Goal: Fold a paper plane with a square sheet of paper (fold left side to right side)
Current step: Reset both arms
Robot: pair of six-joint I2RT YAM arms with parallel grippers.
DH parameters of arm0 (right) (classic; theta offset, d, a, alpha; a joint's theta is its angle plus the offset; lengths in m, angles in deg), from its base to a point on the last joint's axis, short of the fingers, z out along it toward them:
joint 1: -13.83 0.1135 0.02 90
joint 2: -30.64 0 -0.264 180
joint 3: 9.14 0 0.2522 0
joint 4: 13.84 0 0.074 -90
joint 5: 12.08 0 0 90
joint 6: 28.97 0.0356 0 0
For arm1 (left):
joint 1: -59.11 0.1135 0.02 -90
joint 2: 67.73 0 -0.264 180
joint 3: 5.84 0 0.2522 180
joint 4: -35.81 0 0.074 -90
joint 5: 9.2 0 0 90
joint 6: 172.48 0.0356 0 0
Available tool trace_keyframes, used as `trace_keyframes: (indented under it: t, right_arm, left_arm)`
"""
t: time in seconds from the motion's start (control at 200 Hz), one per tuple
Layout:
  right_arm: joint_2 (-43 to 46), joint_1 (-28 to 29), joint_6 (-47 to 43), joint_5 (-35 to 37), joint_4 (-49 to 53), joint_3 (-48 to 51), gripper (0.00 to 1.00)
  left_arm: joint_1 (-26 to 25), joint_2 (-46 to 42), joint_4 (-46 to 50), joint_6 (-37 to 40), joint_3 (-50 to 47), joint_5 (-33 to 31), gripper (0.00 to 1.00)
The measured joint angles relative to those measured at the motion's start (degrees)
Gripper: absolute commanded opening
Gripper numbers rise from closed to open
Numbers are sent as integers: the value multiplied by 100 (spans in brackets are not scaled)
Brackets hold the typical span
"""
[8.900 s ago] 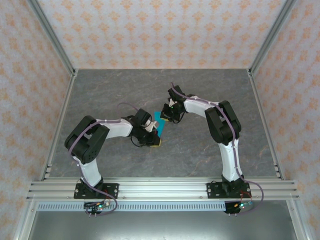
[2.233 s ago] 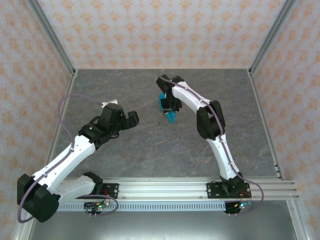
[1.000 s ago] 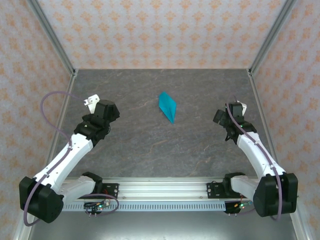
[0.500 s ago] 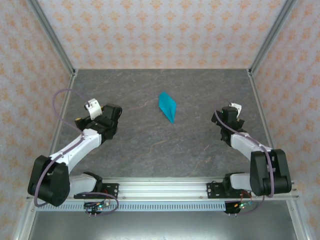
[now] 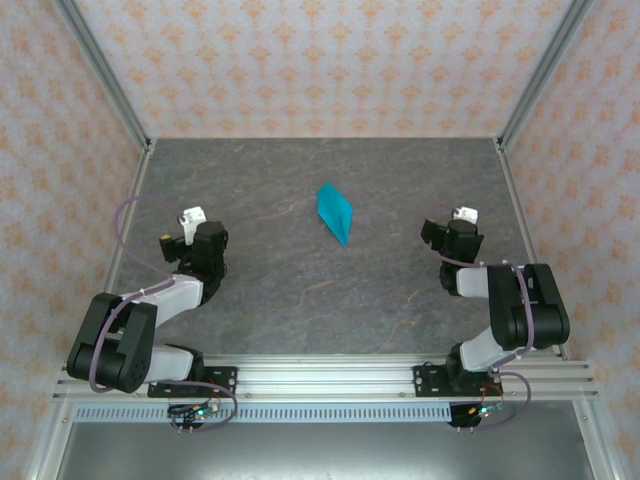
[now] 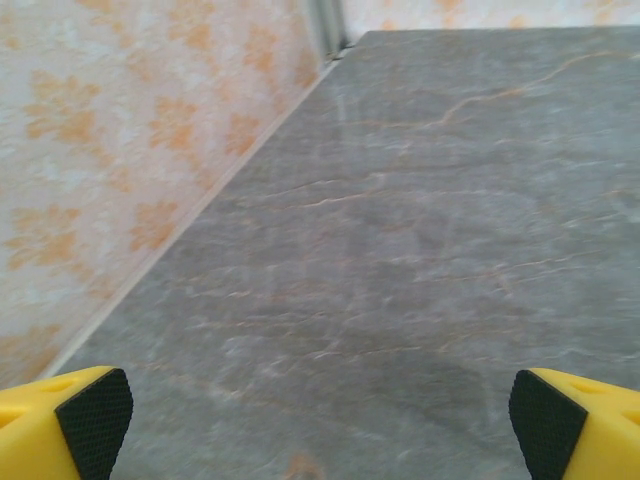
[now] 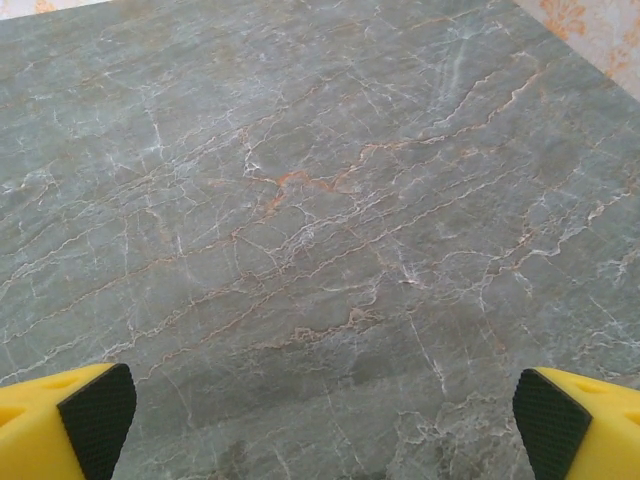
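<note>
Folding looks finished: paper plane (image 5: 335, 213) lies mid-frame, untouched; left tool (image 6: 320, 425) and right tool (image 7: 325, 420) spread empty; probably only parking remains.

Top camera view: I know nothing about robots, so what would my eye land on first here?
The bright cyan paper plane jumps out, lying alone near the middle of the grey marbled table. To either side, the left arm and right arm sit folded close to their bases, well apart from it. The wrist views show the left gripper and right gripper wide open and empty.
</note>
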State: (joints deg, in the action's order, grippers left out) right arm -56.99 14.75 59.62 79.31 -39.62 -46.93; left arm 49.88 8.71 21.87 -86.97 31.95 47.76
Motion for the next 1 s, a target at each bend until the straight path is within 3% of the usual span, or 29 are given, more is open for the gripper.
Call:
trace_keyframes:
  t: [0.22,0.42,1.001]
  right_arm:
    - [0,0,-20,-125,-179,-2,100]
    - [0,0,-22,-144,-214,-2,100]
    - [0,0,-42,-144,-254,-2,100]
  left_arm:
    - [208,695,-935,260,-31,1012,100]
    - [402,925,-1397,289,-96,1478,100]
    - [413,922,-1545,289,-96,1659,100]
